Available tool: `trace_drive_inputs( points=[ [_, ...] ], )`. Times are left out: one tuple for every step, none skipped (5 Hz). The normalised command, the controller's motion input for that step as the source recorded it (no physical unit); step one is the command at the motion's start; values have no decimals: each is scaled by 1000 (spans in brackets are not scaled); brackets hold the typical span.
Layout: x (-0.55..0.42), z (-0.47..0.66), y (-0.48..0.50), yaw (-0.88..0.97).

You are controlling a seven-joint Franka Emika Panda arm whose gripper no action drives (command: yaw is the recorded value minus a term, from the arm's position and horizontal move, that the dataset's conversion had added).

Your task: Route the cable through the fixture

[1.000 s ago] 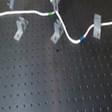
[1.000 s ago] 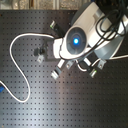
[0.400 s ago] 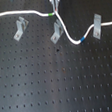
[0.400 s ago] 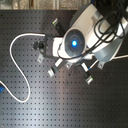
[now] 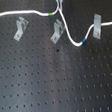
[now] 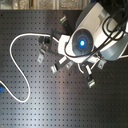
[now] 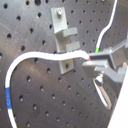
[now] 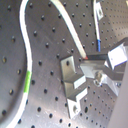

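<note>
The white cable (image 5: 26,11) runs along the far side of the board in the first exterior view. It rises past its green band (image 5: 51,14) to my gripper (image 5: 60,0), then drops past the middle fixture (image 5: 57,31) to its blue band (image 5: 83,40) near the right fixture (image 5: 96,27). In the first wrist view my gripper (image 7: 90,61) is shut on the cable (image 7: 40,54), just beside the fixture (image 7: 64,40), and the cord runs clear of the bracket. The second wrist view shows the same fixture (image 8: 74,82) next to the gripper (image 8: 89,61).
A third bracket (image 5: 20,28) stands at the first exterior view's left. The board is a black perforated plate (image 5: 56,87). In the second exterior view the arm's body (image 6: 82,42) hides the gripper, and slack cable (image 6: 17,70) loops at the left.
My gripper, with the cable in it, has shifted slightly toward the first exterior view's right. The cable's bend by the middle fixture has followed.
</note>
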Motion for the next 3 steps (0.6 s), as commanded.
trace_drive_inputs(
  points=[
    [5, 131, 24, 360],
    [212, 252, 200, 320],
    [194, 96, -76, 174]
  ],
)
